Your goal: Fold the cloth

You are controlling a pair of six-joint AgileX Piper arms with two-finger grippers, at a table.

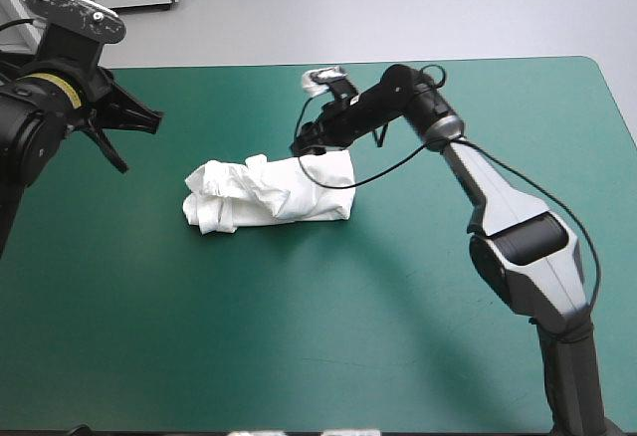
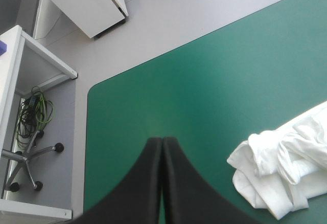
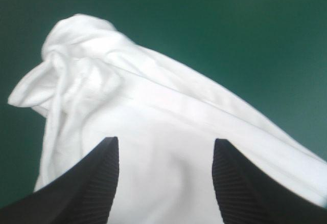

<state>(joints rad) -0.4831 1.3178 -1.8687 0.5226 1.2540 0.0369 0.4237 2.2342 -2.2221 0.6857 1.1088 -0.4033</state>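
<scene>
The white T-shirt (image 1: 267, 193) lies as a crumpled, roughly folded bundle near the middle of the teal-green table. My right gripper (image 1: 311, 143) hovers over the bundle's right end, open, its black fingers (image 3: 97, 178) standing apart with white T-shirt (image 3: 153, 132) below and between them. My left gripper (image 1: 129, 132) is raised at the table's left side, well clear of the bundle, and is shut with nothing in it. In the left wrist view its gripper (image 2: 162, 144) forms one pointed arch, and the T-shirt (image 2: 283, 168) lies off to one side of it.
The table's far left corner (image 2: 94, 88) shows beyond the left gripper, with floor past it. Bare teal-green cover (image 1: 299, 336) stretches in front of the bundle toward the near edge.
</scene>
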